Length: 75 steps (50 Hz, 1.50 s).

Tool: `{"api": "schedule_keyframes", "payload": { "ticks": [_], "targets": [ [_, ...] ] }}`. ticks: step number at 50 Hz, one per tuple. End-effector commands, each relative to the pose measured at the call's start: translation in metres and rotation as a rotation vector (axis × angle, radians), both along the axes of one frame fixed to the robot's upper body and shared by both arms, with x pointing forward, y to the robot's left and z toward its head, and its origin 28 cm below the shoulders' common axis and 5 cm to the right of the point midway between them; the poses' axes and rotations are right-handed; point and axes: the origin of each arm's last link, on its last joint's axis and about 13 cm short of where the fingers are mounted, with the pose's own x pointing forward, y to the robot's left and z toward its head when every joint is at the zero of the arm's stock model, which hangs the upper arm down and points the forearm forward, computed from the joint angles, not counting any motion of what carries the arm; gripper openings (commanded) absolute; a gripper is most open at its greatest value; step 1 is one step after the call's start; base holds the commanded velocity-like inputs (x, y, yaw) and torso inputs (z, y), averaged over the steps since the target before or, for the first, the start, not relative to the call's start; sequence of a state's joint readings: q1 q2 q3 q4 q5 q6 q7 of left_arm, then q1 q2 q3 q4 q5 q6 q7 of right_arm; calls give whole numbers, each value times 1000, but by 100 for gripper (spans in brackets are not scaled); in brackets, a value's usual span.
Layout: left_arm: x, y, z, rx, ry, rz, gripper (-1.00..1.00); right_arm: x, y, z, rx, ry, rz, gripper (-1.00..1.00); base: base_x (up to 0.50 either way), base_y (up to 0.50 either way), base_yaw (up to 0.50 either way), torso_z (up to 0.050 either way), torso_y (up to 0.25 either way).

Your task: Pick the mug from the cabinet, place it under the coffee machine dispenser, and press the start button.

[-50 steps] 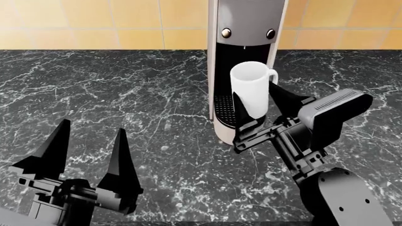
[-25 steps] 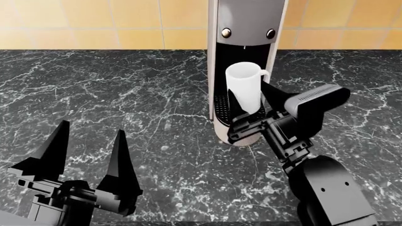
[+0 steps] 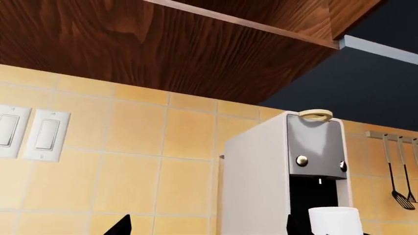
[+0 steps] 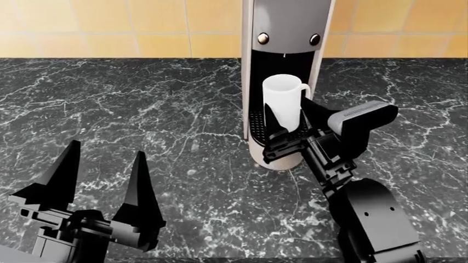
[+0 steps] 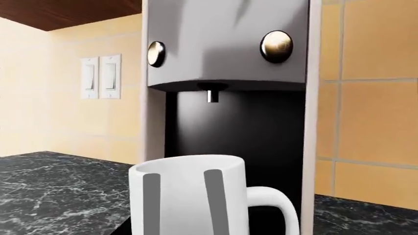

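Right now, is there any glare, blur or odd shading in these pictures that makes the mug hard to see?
Head view: sharp, evenly lit, the mug stands out white against the black recess. Right wrist view: sharp too, with two grey vertical strips on the mug, likely the fingers showing through, and soft highlights on the round buttons. Left wrist view: no blur, but only the mug's rim shows at the picture's edge.

Illumination was even and bright, renders sharp throughout; the coffee machine (image 4: 288, 66) showed soft highlights on its buttons (image 5: 276, 46), with only faint shadows.
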State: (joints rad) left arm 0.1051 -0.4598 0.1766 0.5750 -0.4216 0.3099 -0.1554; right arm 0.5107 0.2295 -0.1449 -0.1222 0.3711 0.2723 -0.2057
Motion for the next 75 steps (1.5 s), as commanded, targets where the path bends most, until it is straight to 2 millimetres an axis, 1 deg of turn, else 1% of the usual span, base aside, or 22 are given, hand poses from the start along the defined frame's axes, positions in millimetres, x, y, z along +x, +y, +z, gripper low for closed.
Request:
{"api": "schedule_keyframes", "payload": {
  "ticks": [1, 9, 15, 23, 32, 42, 54, 55, 72, 75],
  "targets": [
    [0, 1, -1, 1, 1, 5, 100, 14, 2, -13, -22, 36, -62, -100, 0, 3, 9, 0, 0],
    [-1, 1, -1, 1, 4, 6, 100, 14, 1, -15, -36, 55, -76, -100, 10, 1, 6, 0, -6],
    [-1, 1, -2, 0, 4, 8, 100, 18, 3, -12, -40, 53, -85, -100, 14, 3, 8, 0, -6],
    [0, 1, -2, 0, 6, 9, 100, 21, 0, -9, -30, 48, -116, -100, 17, 4, 12, 0, -6],
    [1, 1, -2, 0, 6, 7, 100, 27, 1, -1, -11, 30, -131, -100, 19, 5, 14, 0, -6],
    [1, 0, -3, 0, 8, 3, 100, 30, 3, 5, -1, 9, -131, -100, 9, 2, 6, 0, -4],
    [0, 1, -3, -1, 8, 7, 100, 29, 5, -2, -10, 34, -124, -100, 16, 4, 12, 0, -6],
    [0, 1, -3, -1, 8, 7, 100, 29, 5, -2, -12, 39, -124, 100, 15, 4, 12, 0, 0],
    [0, 1, -3, -2, 6, 7, 100, 7, 5, -2, -36, 67, -107, 100, 0, 0, 0, 0, -2],
    [0, 1, -3, -3, 5, 7, 100, -1, 6, -2, -42, 72, -95, 100, 0, 0, 0, 0, 0]
  ]
}}
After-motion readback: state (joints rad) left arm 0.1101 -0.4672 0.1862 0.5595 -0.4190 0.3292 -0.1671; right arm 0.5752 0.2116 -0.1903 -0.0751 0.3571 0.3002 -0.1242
